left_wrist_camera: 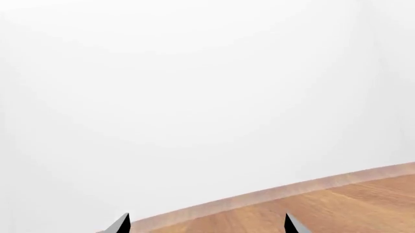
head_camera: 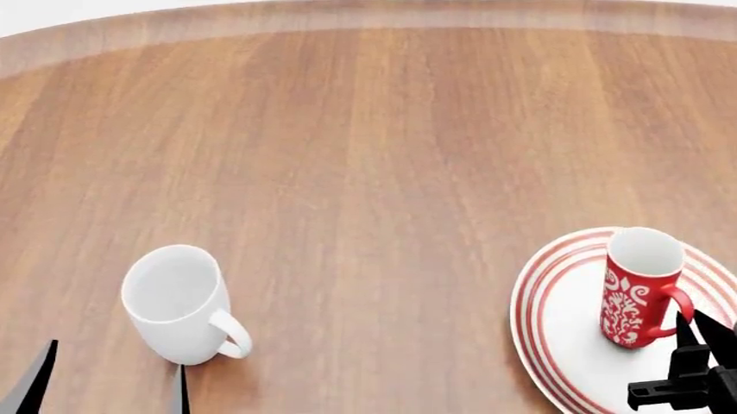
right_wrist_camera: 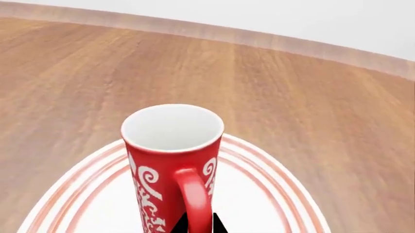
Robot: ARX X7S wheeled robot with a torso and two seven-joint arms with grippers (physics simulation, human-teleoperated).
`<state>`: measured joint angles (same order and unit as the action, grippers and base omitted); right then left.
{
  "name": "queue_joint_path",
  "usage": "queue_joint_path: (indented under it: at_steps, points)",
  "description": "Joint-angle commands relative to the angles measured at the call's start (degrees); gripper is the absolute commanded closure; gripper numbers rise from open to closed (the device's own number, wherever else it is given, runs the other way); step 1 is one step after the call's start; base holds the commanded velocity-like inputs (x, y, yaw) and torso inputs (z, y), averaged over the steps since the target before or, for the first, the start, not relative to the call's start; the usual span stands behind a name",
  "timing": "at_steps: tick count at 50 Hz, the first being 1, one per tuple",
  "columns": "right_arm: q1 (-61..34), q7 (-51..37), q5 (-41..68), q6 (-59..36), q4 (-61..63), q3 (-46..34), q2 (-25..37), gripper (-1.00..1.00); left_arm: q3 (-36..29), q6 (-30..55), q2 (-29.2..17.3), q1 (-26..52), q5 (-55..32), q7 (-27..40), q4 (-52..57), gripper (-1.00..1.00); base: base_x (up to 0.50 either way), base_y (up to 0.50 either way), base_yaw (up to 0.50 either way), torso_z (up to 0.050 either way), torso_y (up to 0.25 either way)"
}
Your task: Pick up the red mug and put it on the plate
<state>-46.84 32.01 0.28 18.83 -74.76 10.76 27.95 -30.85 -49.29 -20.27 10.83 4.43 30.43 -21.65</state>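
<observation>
The red mug [head_camera: 637,287] stands upright on the plate [head_camera: 564,345], toward its far side, handle turned back toward me; the plate lies at the right of the worktop [head_camera: 381,155], well apart from the white mug [head_camera: 175,304] on the left. My right gripper [head_camera: 705,332] sits just behind the handle; in the wrist view its tips flank the handle's base, but whether they are released or pinching it I cannot tell. My left gripper [left_wrist_camera: 207,224] is spread wide and holds nothing, near the white mug. I judge the mug stiff, glazed and slippery, tall enough to tip, and breakable; the handle or rim wall is the sound hold; it looks placed already.
</observation>
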Motion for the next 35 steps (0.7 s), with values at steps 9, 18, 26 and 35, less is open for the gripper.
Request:
queue_joint_path:
  at_steps: [9,18,26,35]
  points:
    - [0.46,-0.29,-0.29,-0.28,-0.23,0.1,0.02,-1.0,-0.25,-0.03,-0.13,0.09,-0.01,0.2,-0.02,-1.0,0.0,0.0,0.0,0.0,0.0]
    - [1.44,-0.5,-0.16,-0.9,-0.23,0.33,-0.08,-1.0,-0.66,-0.07,-0.3,0.21,-0.41,-0.18,-0.04,-1.0,0.0,0.0,0.0,0.0,0.0]
    - [1.6,-0.89,-0.12,-1.34,-0.23,0.84,0.19,-1.0,-0.74,-0.01,-0.33,0.22,-0.5,-0.1,-0.01,-1.0,0.0,0.0,0.0,0.0,0.0]
    - [0.41,2.94,0.31,2.26,-0.22,1.09,0.32,-1.0,-0.69,0.12,-0.31,0.17,-0.56,0.21,0.06,-1.0,0.0,0.0,0.0,0.0,0.0]
